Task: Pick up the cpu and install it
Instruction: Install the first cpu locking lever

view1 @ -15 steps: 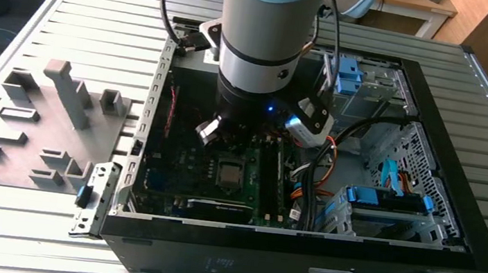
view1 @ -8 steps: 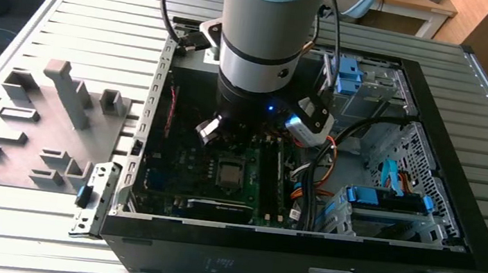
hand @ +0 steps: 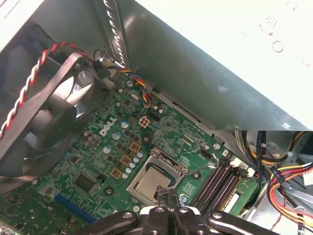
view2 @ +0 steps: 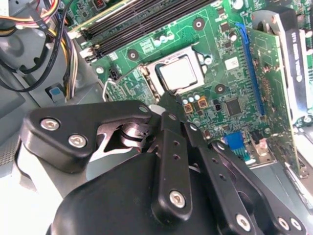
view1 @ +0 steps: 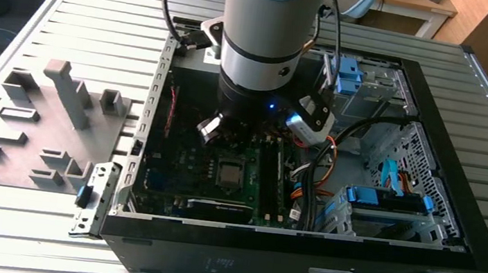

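Observation:
The cpu is a small pale silvery square lying flat inside the metal socket frame on the green motherboard. It also shows in the first wrist view, cpu, and in the exterior view, cpu, near the middle of the open computer case. My gripper hangs just above the socket. Its black fingers are drawn together with nothing between them, and their tip overlaps the socket's edge in both wrist views. In the exterior view the gripper sits under the arm's wrist, inside the case.
A black fan with red and black wires stands beside the board. Memory slots, an upright expansion card and cable bundles surround the socket. Blue drive bays fill the case's right in the exterior view; a grey fixture plate lies left.

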You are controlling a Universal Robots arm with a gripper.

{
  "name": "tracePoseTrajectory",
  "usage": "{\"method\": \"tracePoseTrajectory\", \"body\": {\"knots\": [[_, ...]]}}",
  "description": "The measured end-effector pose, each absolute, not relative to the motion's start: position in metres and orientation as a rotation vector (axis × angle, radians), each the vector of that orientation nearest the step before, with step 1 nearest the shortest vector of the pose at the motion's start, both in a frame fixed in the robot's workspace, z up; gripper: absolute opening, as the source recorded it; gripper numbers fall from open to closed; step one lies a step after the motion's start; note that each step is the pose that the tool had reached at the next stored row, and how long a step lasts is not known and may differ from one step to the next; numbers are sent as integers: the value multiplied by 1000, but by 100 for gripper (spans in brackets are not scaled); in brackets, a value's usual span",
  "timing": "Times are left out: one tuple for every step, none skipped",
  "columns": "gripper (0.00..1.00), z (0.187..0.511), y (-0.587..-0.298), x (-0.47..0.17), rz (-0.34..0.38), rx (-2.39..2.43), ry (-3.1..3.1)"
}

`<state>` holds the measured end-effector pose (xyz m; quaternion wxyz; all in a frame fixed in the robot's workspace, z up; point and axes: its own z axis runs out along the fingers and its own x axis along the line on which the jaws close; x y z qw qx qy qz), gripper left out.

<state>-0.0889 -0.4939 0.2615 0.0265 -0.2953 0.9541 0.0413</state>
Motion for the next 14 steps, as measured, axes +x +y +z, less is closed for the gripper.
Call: {"method": "tracePoseTrajectory", "body": {"knots": [[11,262,-494,-88,127,-912,2948],[11,262,-494,-87,127,-913,2948],[11,261,-494,-87,127,-912,2948],[11,262,-494,-86,127,-912,2948],[11,261,-493,-85,127,-912,2948],[11,261,-493,-84,127,-913,2948],[11,261,-493,-83,127,-912,2948],[11,261,-492,-83,127,-912,2948],[11,261,-492,-82,127,-913,2948],[11,261,-491,-81,127,-913,2948],[11,261,-491,-81,127,-912,2948],[11,261,-490,-80,127,-912,2948],[11,261,-489,-80,127,-912,2948],[11,261,-488,-79,127,-913,2948]]}}
